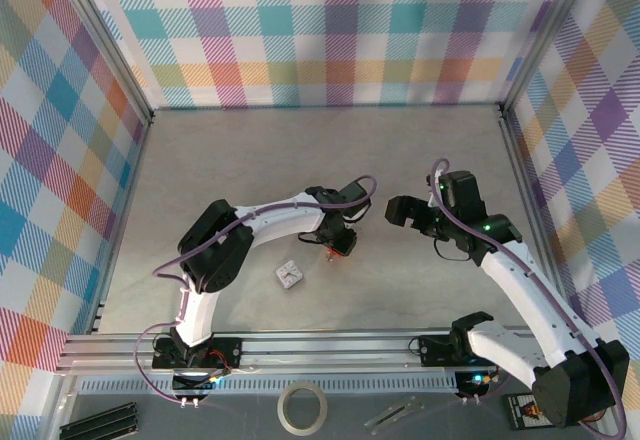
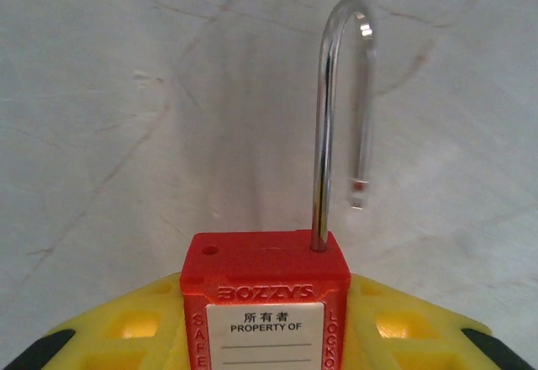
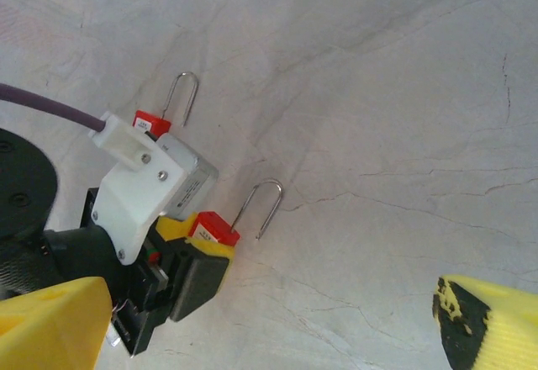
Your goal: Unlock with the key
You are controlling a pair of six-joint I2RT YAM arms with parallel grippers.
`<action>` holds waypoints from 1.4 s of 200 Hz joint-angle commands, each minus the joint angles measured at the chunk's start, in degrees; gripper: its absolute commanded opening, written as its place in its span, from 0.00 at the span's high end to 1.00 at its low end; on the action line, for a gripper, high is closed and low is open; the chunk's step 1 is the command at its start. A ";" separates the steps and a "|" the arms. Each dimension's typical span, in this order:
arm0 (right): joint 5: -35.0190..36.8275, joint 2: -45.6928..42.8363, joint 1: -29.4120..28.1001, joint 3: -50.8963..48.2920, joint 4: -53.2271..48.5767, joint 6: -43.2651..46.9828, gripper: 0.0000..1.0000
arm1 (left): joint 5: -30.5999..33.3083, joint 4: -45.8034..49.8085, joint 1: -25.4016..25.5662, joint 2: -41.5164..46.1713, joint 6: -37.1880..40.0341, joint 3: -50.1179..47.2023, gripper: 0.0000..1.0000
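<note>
**Padlock gripped, shackle leg lifted free**

Padlock (image 2: 265, 303) lies flat above mid-table, clamped between the left gripper's (image 1: 336, 244) yellow pads (image 2: 395, 324). One shackle (image 2: 320, 134) leg is out of the body. The right gripper (image 1: 402, 210) hangs nearby, jaws wide and empty. Keep the body steady. The lock's underside is cut off, and the small white object (image 1: 289, 276) is unidentifiable.

open: far table (image 1: 300, 150) | blocked: padlock (image 2: 265, 282), small white piece (image 1: 289, 276) by left arm (image 1: 250, 228) (walls (image 1: 330, 30) on three sides)
</note>
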State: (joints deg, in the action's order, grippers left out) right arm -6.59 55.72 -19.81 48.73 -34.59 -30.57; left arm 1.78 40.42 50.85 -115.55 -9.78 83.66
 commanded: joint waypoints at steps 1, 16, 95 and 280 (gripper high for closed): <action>0.31 -1.68 0.48 -0.45 -0.15 1.17 0.02 | 5.61 2.21 -0.40 -1.88 -1.28 0.91 1.00; 0.26 -2.35 0.53 -0.41 -0.61 1.21 0.02 | 6.32 1.70 -0.38 -2.41 -1.66 1.10 1.00; 9.65 -6.77 0.60 -3.20 -0.31 6.93 0.01 | 12.47 -7.08 -1.25 18.71 -9.09 -5.22 0.00; 23.81 24.00 12.34 -34.73 92.92 31.58 0.01 | 20.53 -97.01 -36.59 36.89 18.46 -69.09 0.00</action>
State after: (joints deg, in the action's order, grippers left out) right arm 22.70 73.97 -8.67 13.34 43.31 -0.51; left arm 29.06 -36.64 18.17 -70.87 6.33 18.79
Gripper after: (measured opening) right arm 0.989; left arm 0.996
